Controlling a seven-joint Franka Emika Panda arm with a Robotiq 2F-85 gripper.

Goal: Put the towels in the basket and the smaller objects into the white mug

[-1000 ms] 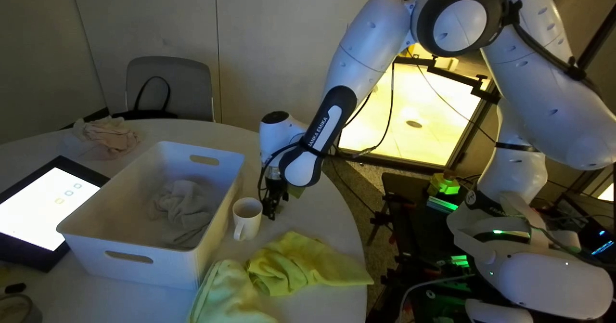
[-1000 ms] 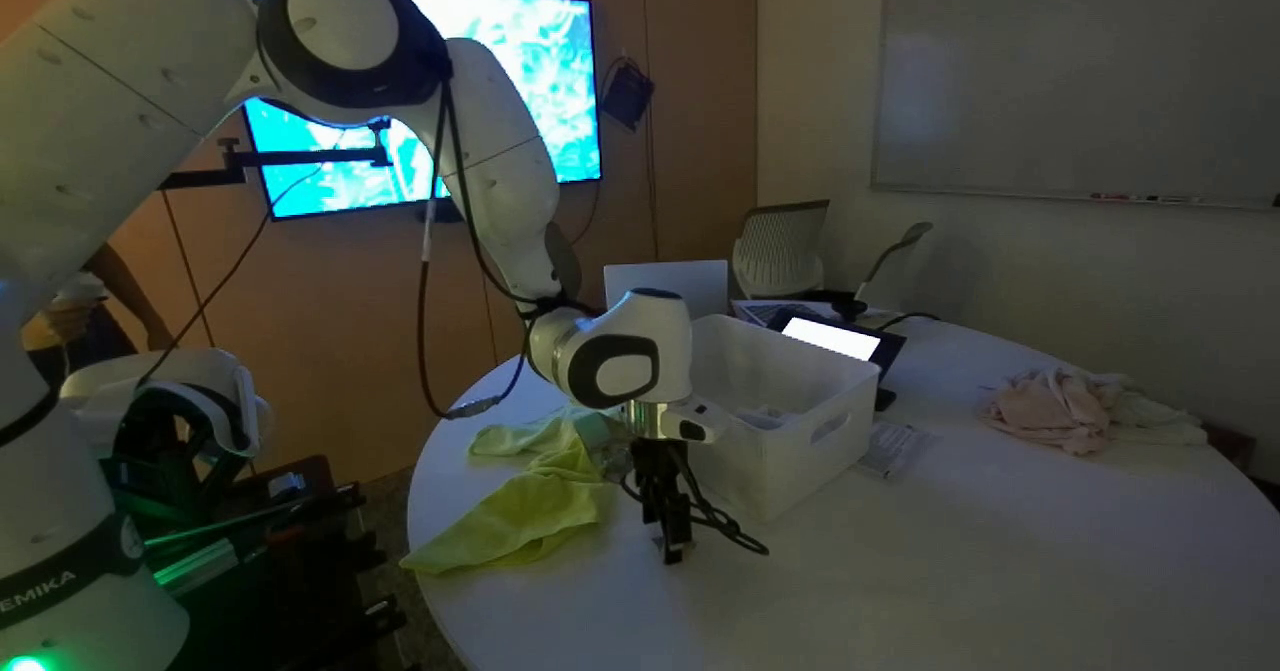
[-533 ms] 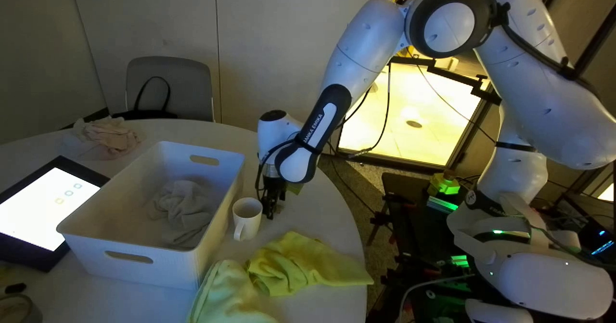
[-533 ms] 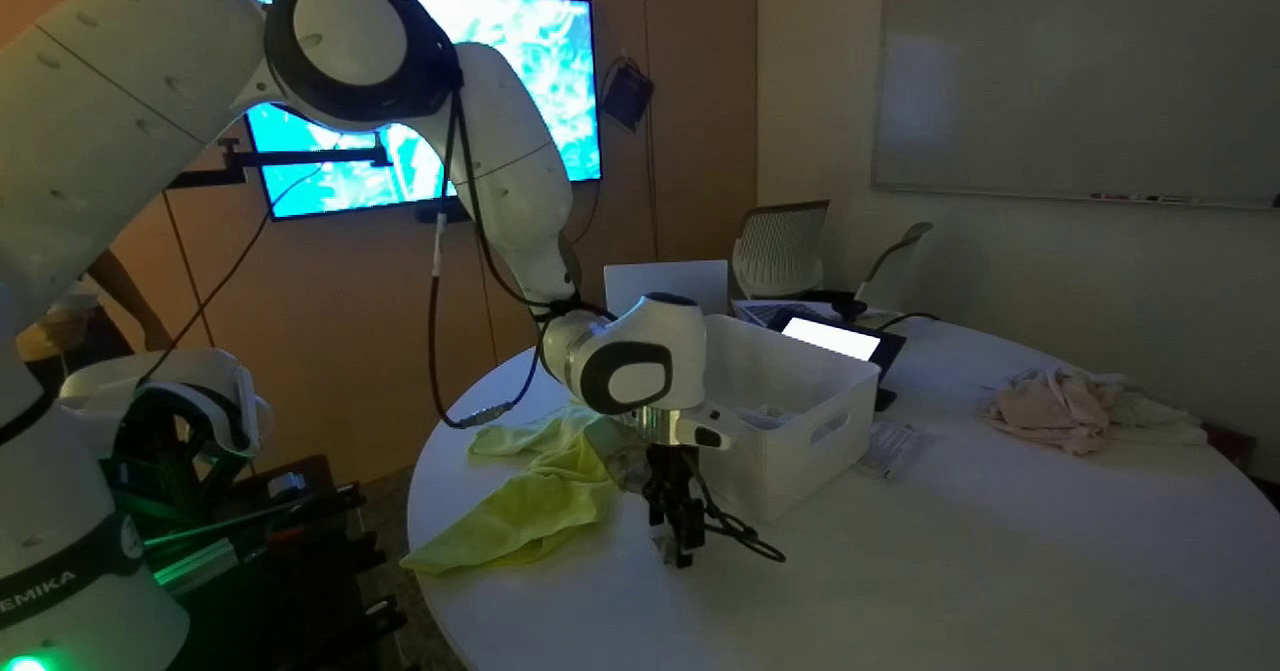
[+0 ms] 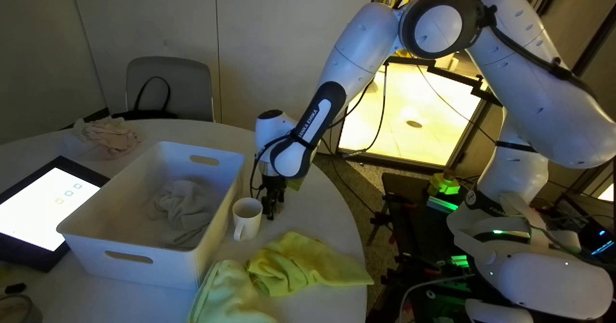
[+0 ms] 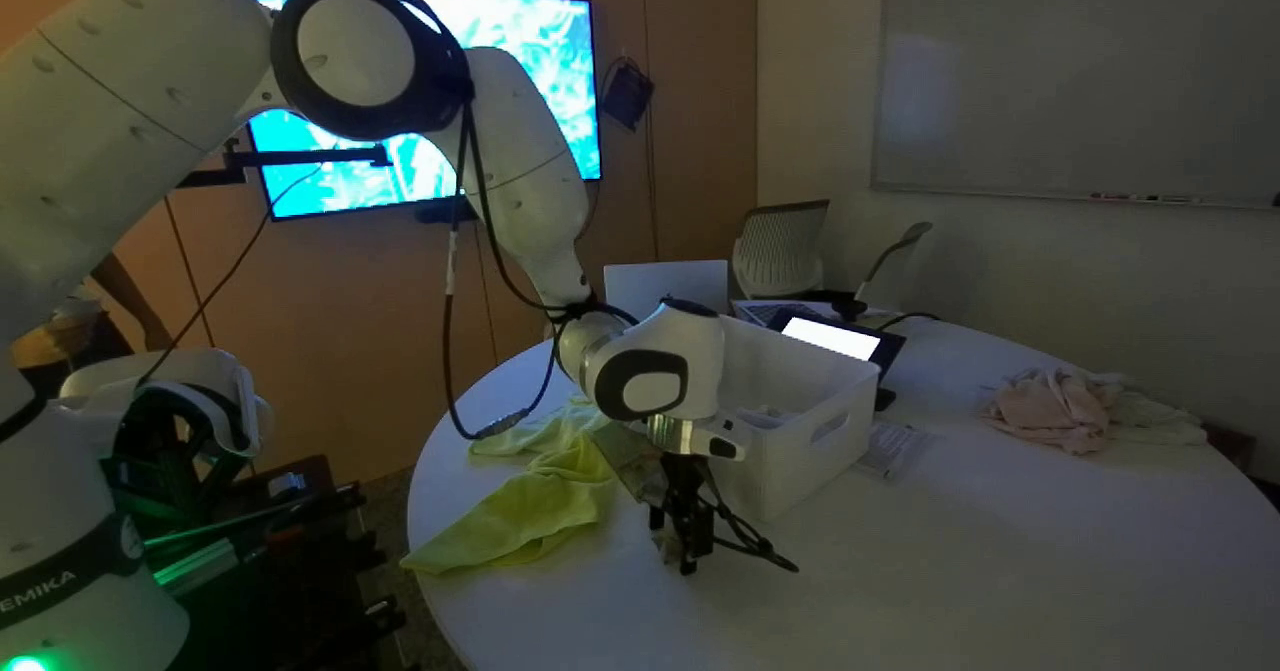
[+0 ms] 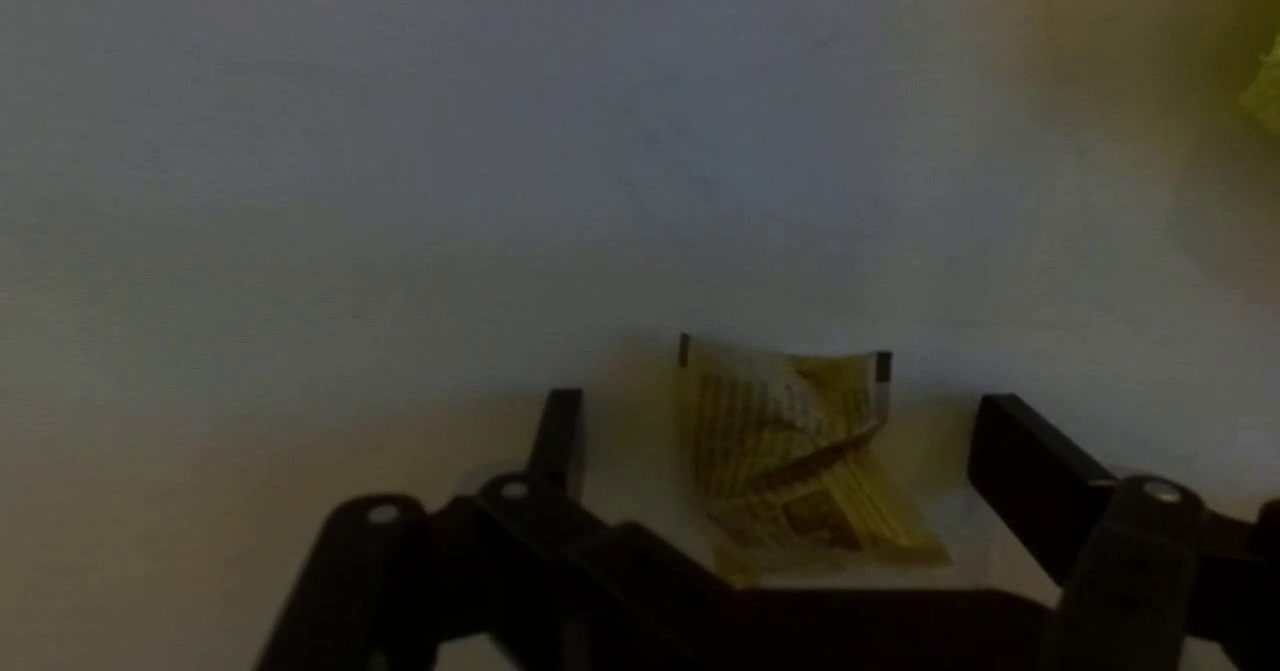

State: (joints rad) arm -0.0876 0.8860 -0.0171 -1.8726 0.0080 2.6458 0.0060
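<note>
In the wrist view my gripper [image 7: 777, 429] stands open, its fingers [image 7: 556, 436] on either side of a small crumpled yellow printed packet [image 7: 800, 441], one of the smaller objects; neither finger touches it. In an exterior view the gripper [image 5: 272, 212] points down close to the tabletop, just beside the white mug [image 5: 247, 215]. The white basket [image 5: 149, 249] holds a grey-white towel [image 5: 185, 210]. Two yellow-green towels, one brighter [image 5: 308, 267] and one paler [image 5: 228, 291], lie on the table in front of the mug and basket.
A dark-framed tablet [image 5: 45, 210] lies against the basket's far side. Pinkish cloth [image 6: 1050, 411] is heaped farther off on the table. Behind the basket stands a laptop [image 6: 665, 286], and a flat clear packet [image 6: 893, 448] lies near its base. A cable loop [image 6: 745, 541] hangs beside the gripper.
My arm has shifted slightly, leftward in one exterior view and rightward in the other, with the gripper staying low by the mug. Towels, basket and mug have not moved.
</note>
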